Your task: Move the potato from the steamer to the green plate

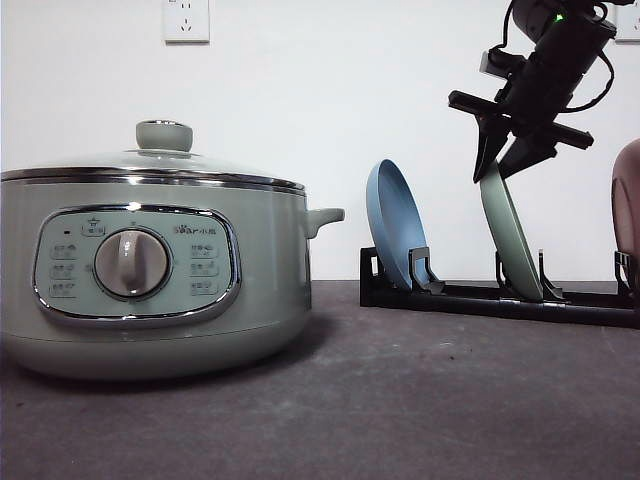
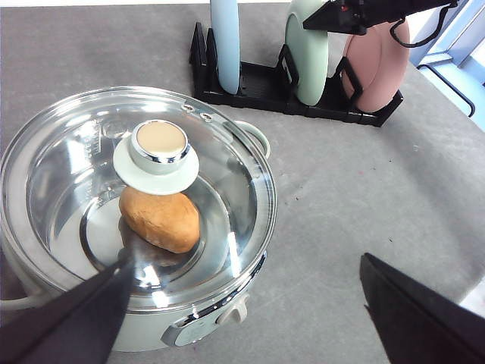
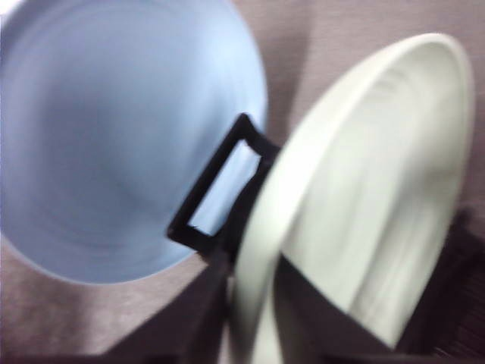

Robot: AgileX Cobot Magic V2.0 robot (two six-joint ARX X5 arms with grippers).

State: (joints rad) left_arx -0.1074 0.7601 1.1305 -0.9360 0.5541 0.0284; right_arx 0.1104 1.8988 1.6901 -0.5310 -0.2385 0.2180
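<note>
The right arm (image 1: 560,45) is all matte black, chunky and boxy, with a tiny green LED lit near the top and black cables looping off it. Its gripper (image 1: 507,160) has a flat crossbar and two dark, wedge-shaped, pointed fingers (image 1: 489,150).

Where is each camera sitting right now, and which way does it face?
Front view: low at table height, facing forward at the steamer and the plate rack; the right claw straddles the green plate's top rim.
Left wrist view: above the steamer, looking down through the glass lid at the potato; a dark left claw finger shows.
Right wrist view: close over the rack, blurred, looking down at the blue plate and the green plate.
Shared: all three show the blue and green plates.
</note>
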